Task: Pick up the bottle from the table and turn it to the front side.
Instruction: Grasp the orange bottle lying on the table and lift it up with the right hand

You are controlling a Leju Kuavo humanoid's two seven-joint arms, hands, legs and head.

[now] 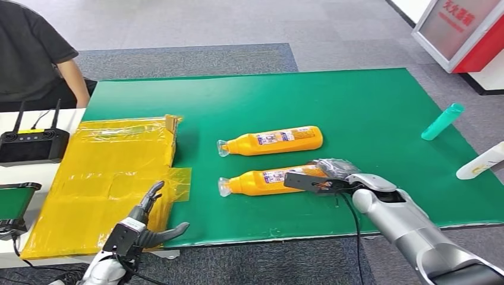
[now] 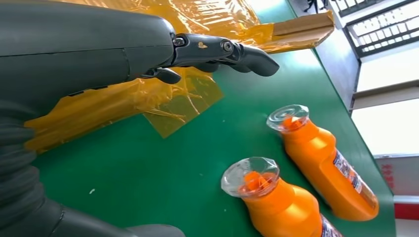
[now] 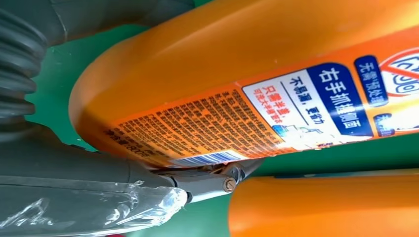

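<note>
Two orange bottles with clear caps lie on their sides on the green mat [image 1: 368, 107], caps pointing left. My right hand [image 1: 333, 178] wraps the base end of the near bottle [image 1: 261, 180], which still rests on the mat. In the right wrist view that bottle [image 3: 247, 74] presses against the hand [image 3: 74, 187], small-print label showing, a dark finger [image 3: 207, 183] along its far side. The far bottle [image 1: 273, 141] lies parallel, untouched. My left hand [image 1: 145, 222] hovers open at the table's front-left edge. The left wrist view shows both the near bottle [image 2: 276, 202] and the far bottle [image 2: 326, 168].
A box wrapped in yellow film [image 1: 107, 172] lies at the mat's left side. A teal bottle [image 1: 443, 122] and a white bottle [image 1: 481, 161] stand at the right edge. A person [image 1: 35, 53] sits at the back left beside a black device with antennas [image 1: 30, 145].
</note>
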